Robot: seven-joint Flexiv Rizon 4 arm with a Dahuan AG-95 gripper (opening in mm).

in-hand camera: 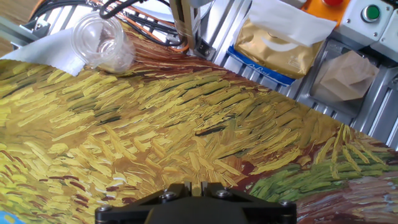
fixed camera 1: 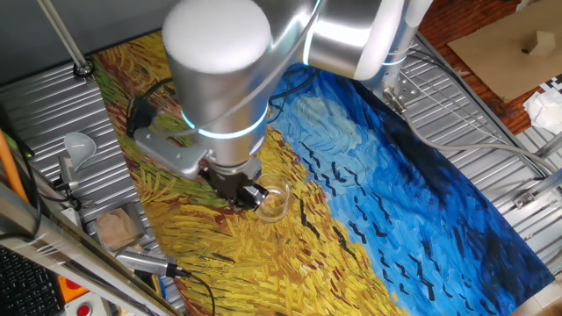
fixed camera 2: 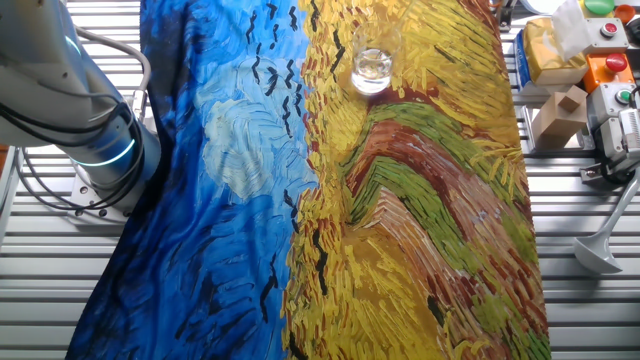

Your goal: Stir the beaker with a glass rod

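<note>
The beaker (fixed camera 1: 274, 201), a short clear glass cylinder, stands upright on the painted cloth (fixed camera 1: 378, 202). It also shows near the cloth's far edge (fixed camera 2: 372, 69) and at the upper left of the hand view (in-hand camera: 102, 41). My gripper (fixed camera 1: 249, 194) hangs high over the cloth, well above the level of the beaker's rim. In the hand view only the fingertips (in-hand camera: 196, 185) show, at the bottom edge, standing almost together with a thin slit between them. I cannot make out the glass rod in any view. The arm's hand is out of the other fixed view.
A white funnel (fixed camera 1: 79, 146) (fixed camera 2: 601, 249) lies off the cloth on the slatted table. A tissue box (in-hand camera: 280, 37), a cardboard block (in-hand camera: 348, 74) and a button panel (fixed camera 2: 610, 60) sit along that side. A metal post (fixed camera 1: 66, 39) and cables (fixed camera 1: 140, 110) stand behind the beaker.
</note>
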